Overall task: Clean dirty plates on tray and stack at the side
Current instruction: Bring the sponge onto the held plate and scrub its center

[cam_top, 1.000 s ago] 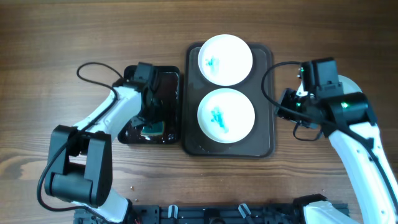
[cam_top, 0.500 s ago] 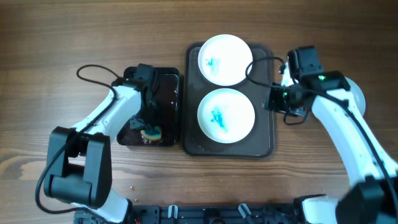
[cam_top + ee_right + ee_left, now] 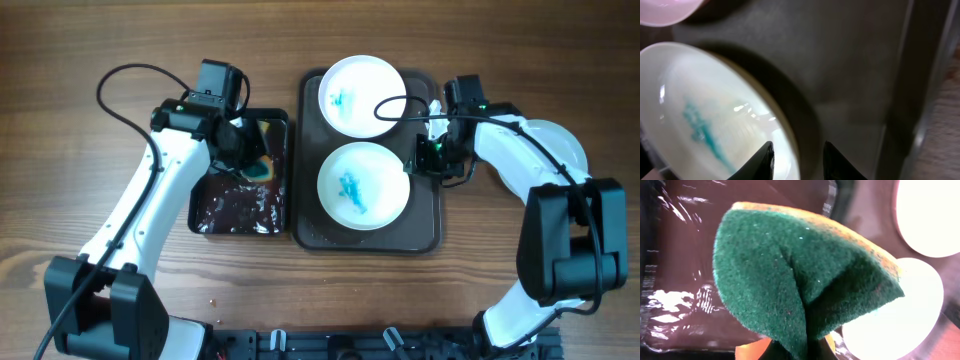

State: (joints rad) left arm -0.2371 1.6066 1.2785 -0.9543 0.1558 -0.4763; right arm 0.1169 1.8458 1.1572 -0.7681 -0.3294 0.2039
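1. Left gripper (image 3: 245, 152): sits over the far right part of the black tray (image 3: 232, 212). Jaws are pinched fully closed on a green sponge (image 3: 800, 280) with a yellow backing. The sponge is folded by the grip and hangs over the glossy, wet tray floor.
2. Brown tray (image 3: 428, 232): lies just right of the black tray and holds two plates. The far plate (image 3: 362, 95) and the near plate (image 3: 363, 185) sit close together. Each has a blue-green smear near its centre.
3. Right gripper (image 3: 799, 160): sits at the near plate's right edge, jaws partly open with nothing clamped. One finger is over the plate's inner slope, the other over bare tray floor, and the rim lies between them. Cannot tell whether either finger touches the rim.
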